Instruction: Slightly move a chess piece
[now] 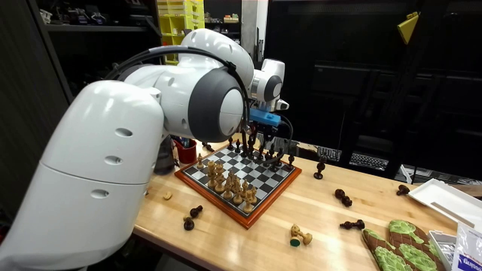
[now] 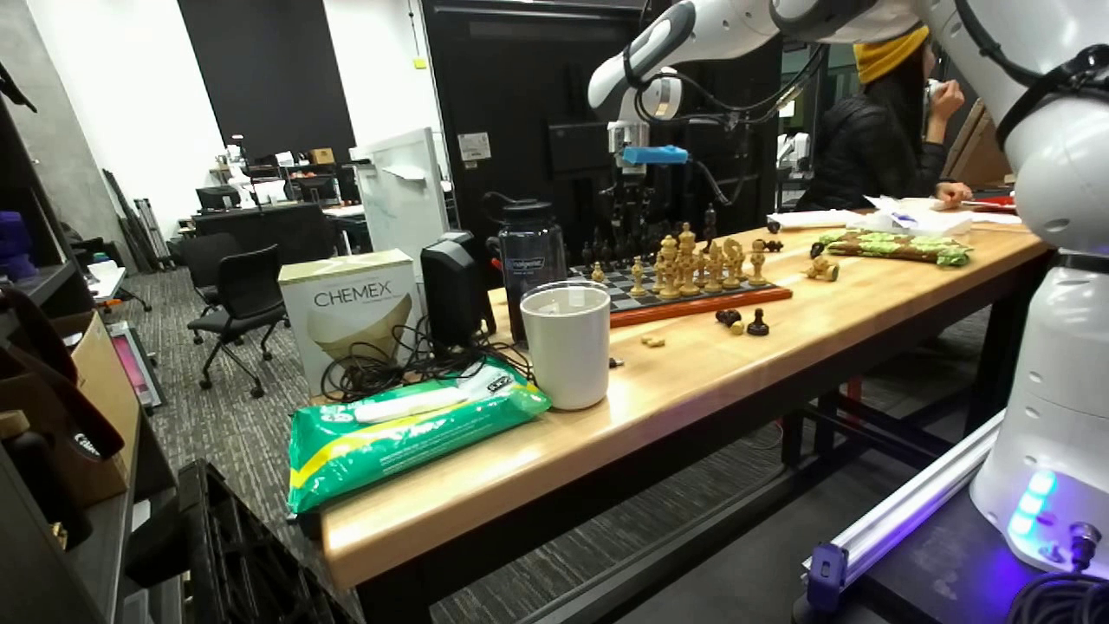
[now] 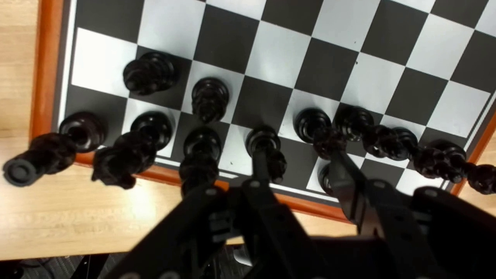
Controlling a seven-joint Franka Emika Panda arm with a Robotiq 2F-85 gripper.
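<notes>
The chessboard [image 1: 241,221] has a red-brown rim and also shows in the wrist view [image 3: 46,77]. Dark pieces stand along its far side and light wooden pieces [image 1: 237,190] on its near side. My gripper [image 3: 298,157] is open above the dark pieces, with bare board showing between its fingers. One dark piece [image 3: 263,138] is partly hidden by the left fingertip. Another dark piece [image 3: 312,124] has its head at the right fingertip; I cannot tell if they touch. A further base [image 3: 324,180] is mostly hidden behind the right finger. Which piece is meant is unclear.
Fallen dark pieces [image 1: 343,197] and light pieces [image 1: 300,236] lie on the table around the board. A dark piece [image 1: 319,169] stands right of it. A red cup [image 1: 187,152], a dark bottle [image 2: 530,251] and a white mug [image 2: 567,347] stand near the board.
</notes>
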